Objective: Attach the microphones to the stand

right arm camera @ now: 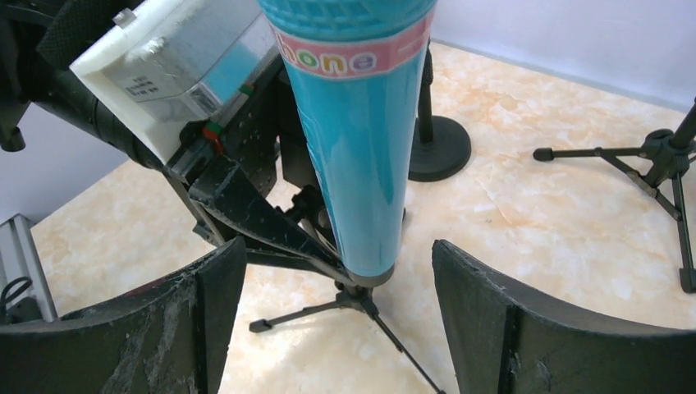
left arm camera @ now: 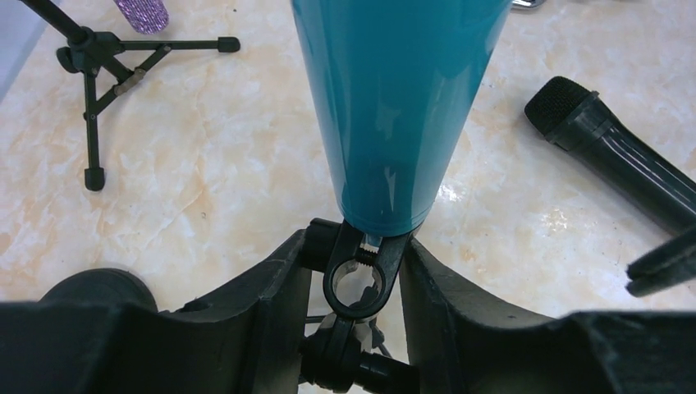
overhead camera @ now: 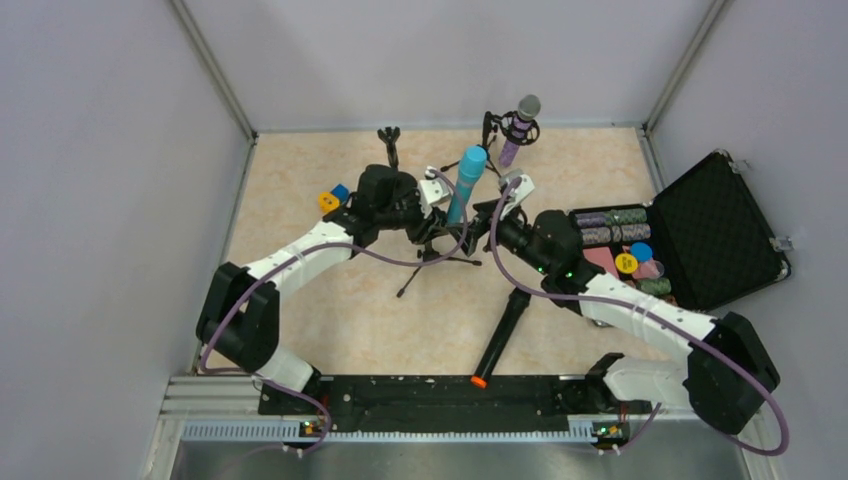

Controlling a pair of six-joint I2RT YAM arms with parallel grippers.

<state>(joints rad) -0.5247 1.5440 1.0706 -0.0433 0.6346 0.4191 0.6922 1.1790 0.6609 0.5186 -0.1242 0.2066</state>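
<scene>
left gripper (left arm camera: 357, 256): fingers clamped on the clip (left arm camera: 355, 287) of the stand (overhead camera: 437, 250). blue mic (overhead camera: 466, 185) stands upright in that clip. right gripper (right arm camera: 332, 275): fingers apart, one each side of the blue mic, not touching. black mic (overhead camera: 503, 330) lies on the table (overhead camera: 330, 320). purple mic (overhead camera: 518, 128) sits in the rear stand (overhead camera: 489, 128).

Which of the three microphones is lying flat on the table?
The black microphone with the orange end; the light blue microphone and the purple microphone both stand upright.
</scene>
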